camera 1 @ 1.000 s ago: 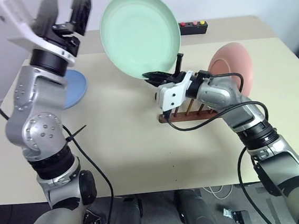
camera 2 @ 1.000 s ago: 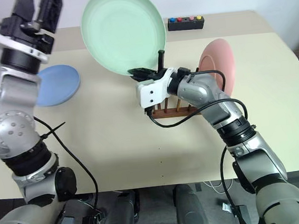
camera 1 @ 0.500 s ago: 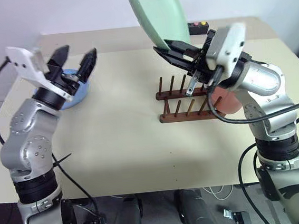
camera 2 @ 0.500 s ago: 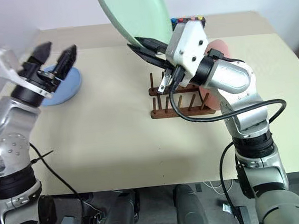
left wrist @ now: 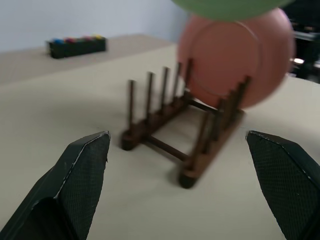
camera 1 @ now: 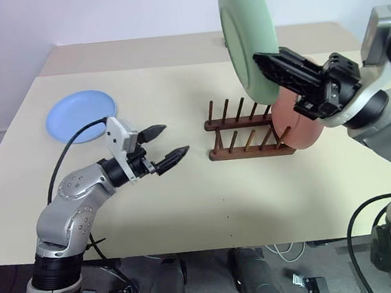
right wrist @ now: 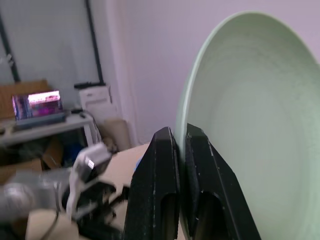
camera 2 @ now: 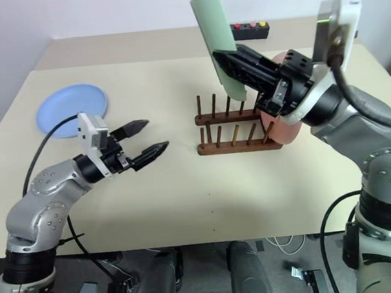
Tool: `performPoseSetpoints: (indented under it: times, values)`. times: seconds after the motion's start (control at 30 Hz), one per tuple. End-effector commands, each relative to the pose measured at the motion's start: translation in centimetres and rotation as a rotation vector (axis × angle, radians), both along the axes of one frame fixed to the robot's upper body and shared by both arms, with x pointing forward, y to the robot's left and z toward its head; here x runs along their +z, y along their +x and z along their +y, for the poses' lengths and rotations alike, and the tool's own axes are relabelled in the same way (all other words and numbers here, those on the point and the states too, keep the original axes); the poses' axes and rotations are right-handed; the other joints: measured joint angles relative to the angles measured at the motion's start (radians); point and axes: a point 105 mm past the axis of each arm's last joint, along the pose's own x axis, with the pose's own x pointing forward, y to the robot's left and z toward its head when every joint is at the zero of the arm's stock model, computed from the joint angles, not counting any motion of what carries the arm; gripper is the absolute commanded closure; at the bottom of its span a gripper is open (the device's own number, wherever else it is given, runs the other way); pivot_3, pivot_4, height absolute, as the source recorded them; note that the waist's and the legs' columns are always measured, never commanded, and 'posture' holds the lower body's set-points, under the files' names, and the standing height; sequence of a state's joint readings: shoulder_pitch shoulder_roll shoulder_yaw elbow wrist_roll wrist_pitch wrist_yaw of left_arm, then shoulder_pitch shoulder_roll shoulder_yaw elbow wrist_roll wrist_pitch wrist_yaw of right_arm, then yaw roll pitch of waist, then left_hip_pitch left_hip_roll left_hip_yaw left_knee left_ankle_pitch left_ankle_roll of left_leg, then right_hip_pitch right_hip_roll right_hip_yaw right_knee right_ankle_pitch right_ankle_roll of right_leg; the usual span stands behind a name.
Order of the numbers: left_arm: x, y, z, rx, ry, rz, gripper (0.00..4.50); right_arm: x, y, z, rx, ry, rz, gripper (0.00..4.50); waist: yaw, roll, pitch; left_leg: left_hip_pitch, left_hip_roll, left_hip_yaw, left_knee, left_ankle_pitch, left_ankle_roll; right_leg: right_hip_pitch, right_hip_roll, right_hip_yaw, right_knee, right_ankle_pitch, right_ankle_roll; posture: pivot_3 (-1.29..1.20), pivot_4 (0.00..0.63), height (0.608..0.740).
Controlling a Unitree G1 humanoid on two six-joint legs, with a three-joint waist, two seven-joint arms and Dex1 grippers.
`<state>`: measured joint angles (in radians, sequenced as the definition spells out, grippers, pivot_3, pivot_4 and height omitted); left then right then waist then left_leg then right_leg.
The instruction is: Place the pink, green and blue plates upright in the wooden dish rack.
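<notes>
Since a second ago: left gripper (camera 1: 166, 142) dropped from upper left to centre left, low over the beige table (camera 1: 188, 209), jaws wide, empty. Right gripper (camera 1: 276, 73) swung up at right, clamped on green plate (camera 1: 246, 34), now edge-on above wooden dish rack (camera 1: 247, 138). Pink plate (camera 1: 297, 119) upright in rack's right end. Blue plate (camera 1: 82, 116) flat at upper left. White wall behind.

A pale mint green plate (camera 1: 246, 41) rises above a dark reddish-brown wooden rack (camera 1: 248, 136) holding a salmon pink plate (camera 1: 297, 123); a light blue plate (camera 1: 80, 116) lies at ten o'clock on the cream table (camera 1: 187, 203). At twelve o'clock, a black box (camera 2: 252, 31) carries red and yellow buttons. Both grippers' fingers (camera 1: 171, 160) are black.
</notes>
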<state>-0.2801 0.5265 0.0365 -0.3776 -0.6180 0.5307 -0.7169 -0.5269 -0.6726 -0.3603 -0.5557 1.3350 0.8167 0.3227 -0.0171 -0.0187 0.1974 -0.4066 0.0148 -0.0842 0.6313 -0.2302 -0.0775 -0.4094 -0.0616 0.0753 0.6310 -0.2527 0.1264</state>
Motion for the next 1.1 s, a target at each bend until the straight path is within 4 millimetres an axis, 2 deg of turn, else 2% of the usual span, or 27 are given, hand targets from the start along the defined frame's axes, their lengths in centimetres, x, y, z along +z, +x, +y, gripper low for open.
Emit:
performPoseSetpoints:
  times: [0.03,0.2,0.37,0.63,1.1]
  values:
    - [-0.1,-0.9,-1.1,-0.062,0.036,-0.036,0.04,-0.2,0.2,-1.3,-0.041,0.051,0.078,4.50,0.000,0.000,0.000,0.000,0.000,0.000,0.000,0.000,0.000,0.000,0.000,0.000,0.000,0.000,0.000,0.00,0.150,0.730]
    - [-1.3,-2.0,-2.6,-0.138,0.073,-0.028,0.04,-1.0,1.0,-2.2,-0.080,0.132,0.181,4.50,0.000,0.000,0.000,0.000,0.000,0.000,0.000,0.000,0.000,0.000,0.000,0.000,0.000,0.000,0.000,0.00,0.150,0.730]
    - [-1.8,-2.4,-3.2,-0.163,0.090,-0.025,0.04,-1.9,1.7,-2.7,-0.109,0.155,0.252,4.50,0.000,0.000,0.000,0.000,0.000,0.000,0.000,0.000,0.000,0.000,0.000,0.001,0.000,0.000,0.000,0.00,0.150,0.730]
    - [-1.8,-2.4,-3.3,-0.155,0.073,-0.024,0.04,-2.1,2.4,-3.5,-0.117,0.211,0.314,4.50,0.000,0.000,0.000,0.000,0.000,0.000,0.000,0.000,0.000,0.000,0.000,0.001,-0.001,0.000,0.000,0.00,0.150,0.730]
    - [-1.8,-2.4,-3.2,-0.150,0.070,-0.029,0.04,-2.8,3.2,-3.5,-0.113,0.264,0.395,4.50,0.000,0.000,0.000,0.000,0.000,0.000,0.000,0.000,0.000,0.000,0.000,0.001,-0.001,0.000,0.000,0.00,0.150,0.730]
